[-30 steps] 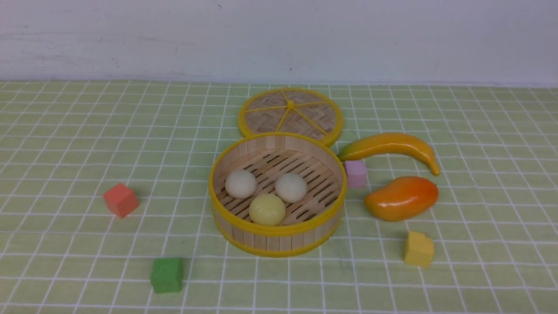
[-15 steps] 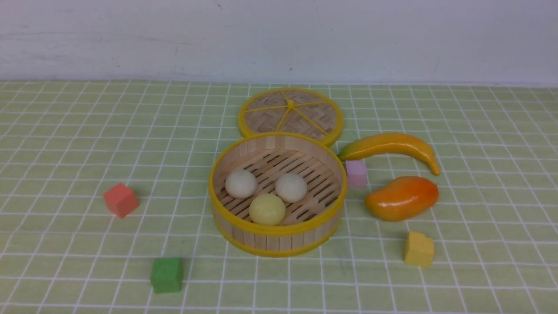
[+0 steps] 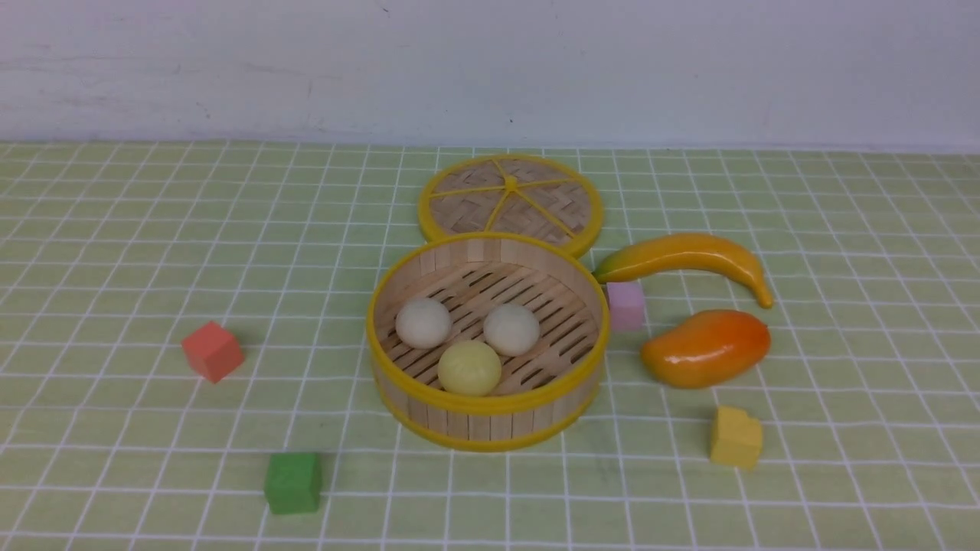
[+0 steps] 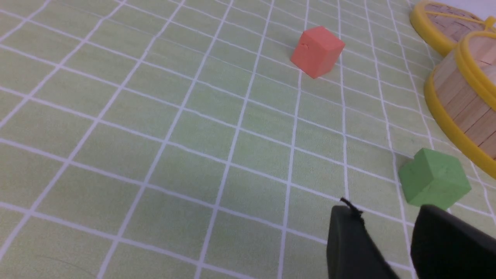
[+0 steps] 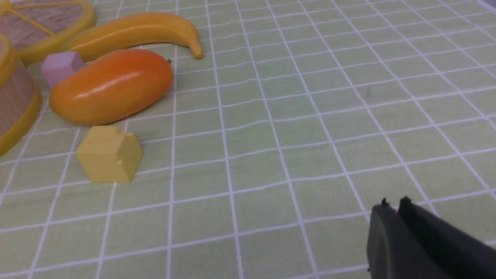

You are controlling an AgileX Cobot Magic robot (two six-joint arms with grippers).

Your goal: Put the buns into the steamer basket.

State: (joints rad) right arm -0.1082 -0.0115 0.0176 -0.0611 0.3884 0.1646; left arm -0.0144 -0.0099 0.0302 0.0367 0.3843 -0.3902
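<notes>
The steamer basket (image 3: 487, 402) stands at the table's middle, with yellow rims and wooden-slat wall. Three buns lie on its slatted floor: an off-white one (image 3: 423, 322) at left, an off-white one (image 3: 511, 329) at right, a pale yellow one (image 3: 468, 366) nearest me. Part of the basket wall shows in the left wrist view (image 4: 461, 97) and the right wrist view (image 5: 13, 97). Neither arm shows in the front view. My left gripper (image 4: 387, 213) is open and empty above the cloth, near the green cube (image 4: 434, 182). My right gripper (image 5: 395, 205) is shut and empty, far from the basket.
The flat woven lid (image 3: 511, 200) lies behind the basket. A banana (image 3: 685, 256), a pink cube (image 3: 625, 304), a mango (image 3: 705, 347) and a yellow cube (image 3: 735, 437) lie to the right. A red cube (image 3: 212, 350) and the green cube (image 3: 292, 481) lie to the left.
</notes>
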